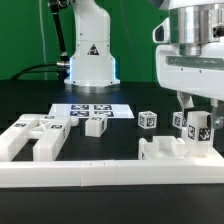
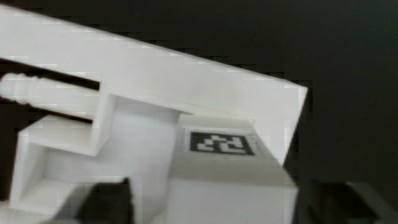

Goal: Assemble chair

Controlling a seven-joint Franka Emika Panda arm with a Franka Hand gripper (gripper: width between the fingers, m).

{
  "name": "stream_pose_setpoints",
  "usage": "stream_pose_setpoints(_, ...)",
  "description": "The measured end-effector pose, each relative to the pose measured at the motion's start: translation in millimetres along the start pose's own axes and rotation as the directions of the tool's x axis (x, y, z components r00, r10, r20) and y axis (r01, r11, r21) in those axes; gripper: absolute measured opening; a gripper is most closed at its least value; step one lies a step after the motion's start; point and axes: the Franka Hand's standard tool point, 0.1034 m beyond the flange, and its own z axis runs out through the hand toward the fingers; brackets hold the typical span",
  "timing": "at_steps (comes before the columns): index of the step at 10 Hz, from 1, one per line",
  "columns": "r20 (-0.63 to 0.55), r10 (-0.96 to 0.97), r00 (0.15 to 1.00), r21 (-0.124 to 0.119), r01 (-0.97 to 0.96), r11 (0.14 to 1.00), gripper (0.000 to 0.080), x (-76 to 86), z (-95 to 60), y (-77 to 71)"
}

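Note:
My gripper hangs at the exterior view's right, its jaws open around a white tagged chair piece that stands on a larger white chair part just behind the border rail. In the wrist view the gripper has a dark finger on each side of the white block, whose tag faces the camera. A flat white panel runs beyond it. Another white chair panel lies at the exterior view's left. Two small tagged cubes sit mid-table.
The long low white border rail runs along the front. The marker board lies flat behind the cubes. The robot's base stands at the back, with cables trailing to its left.

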Motion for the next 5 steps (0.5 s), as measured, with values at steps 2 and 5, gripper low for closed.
stream_pose_setpoints(2,-0.001,-0.221,0.975,0.002,0.221,0.975,0.0635,-0.1,0.0,0.0)
stream_pose_setpoints(5,-0.003,-0.519,0.855,0.003,0.519,0.855,0.0649,-2.4,0.1,-0.6)
